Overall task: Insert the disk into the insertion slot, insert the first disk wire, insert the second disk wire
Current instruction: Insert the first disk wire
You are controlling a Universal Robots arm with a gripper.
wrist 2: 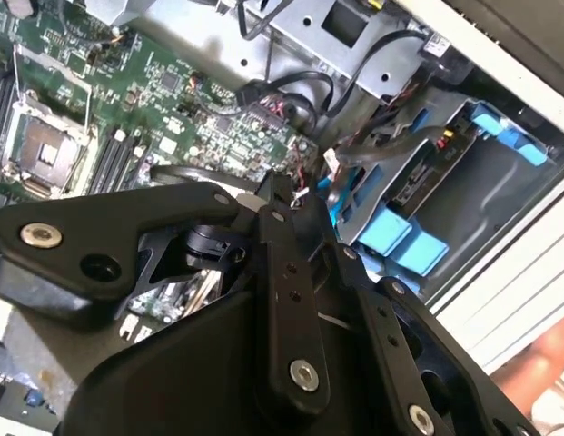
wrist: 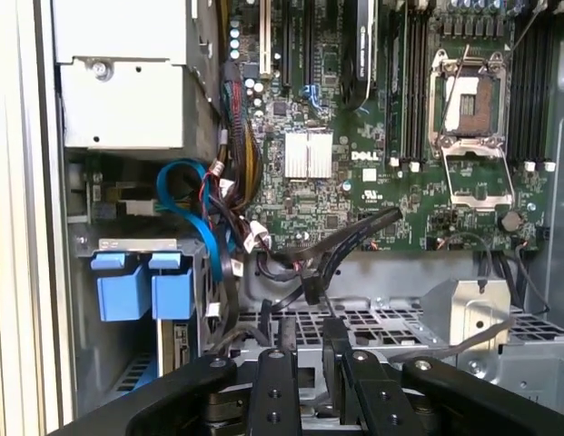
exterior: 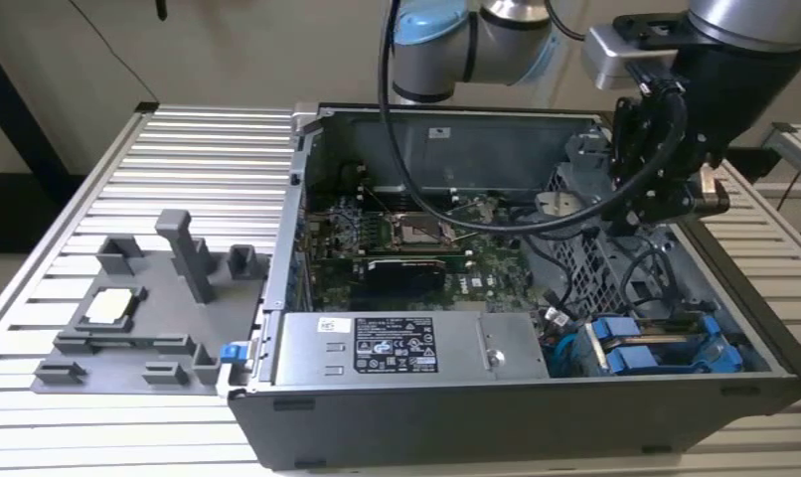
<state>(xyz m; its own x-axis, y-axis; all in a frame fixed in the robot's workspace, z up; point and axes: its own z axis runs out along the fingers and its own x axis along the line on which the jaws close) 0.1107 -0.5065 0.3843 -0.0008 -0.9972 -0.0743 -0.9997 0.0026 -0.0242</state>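
Disk [wrist: 136, 289] is sitting in insertion slot [wrist: 127, 243], blue tabs showing. Tool [wrist: 311, 329] is hovering near black wire [wrist: 341, 238]; its grip is part open. Squaring plug to port is likely mattering most.

Exterior view: fixed off the arm, raised, looking obliquely down into the open computer case [exterior: 507, 417] from the side where the power-supply box [exterior: 374, 348] sits. It is far enough back to take in the whole case, the slatted table [exterior: 202, 159] and the arm's wrist

First wrist view: close in, facing almost square-on to the motherboard [wrist: 354, 182], with the gripper [wrist: 311, 341] in the foreground

Second wrist view: equally close but rolled and aslant, gripper [wrist 2: 274, 195] large in the foreground

Shared by all three: CPU socket [exterior: 420, 231] [wrist 2: 36, 145] [wrist: 470, 136] and blue carrier tabs [exterior: 633, 348] [wrist 2: 400, 241] [wrist: 141, 286]
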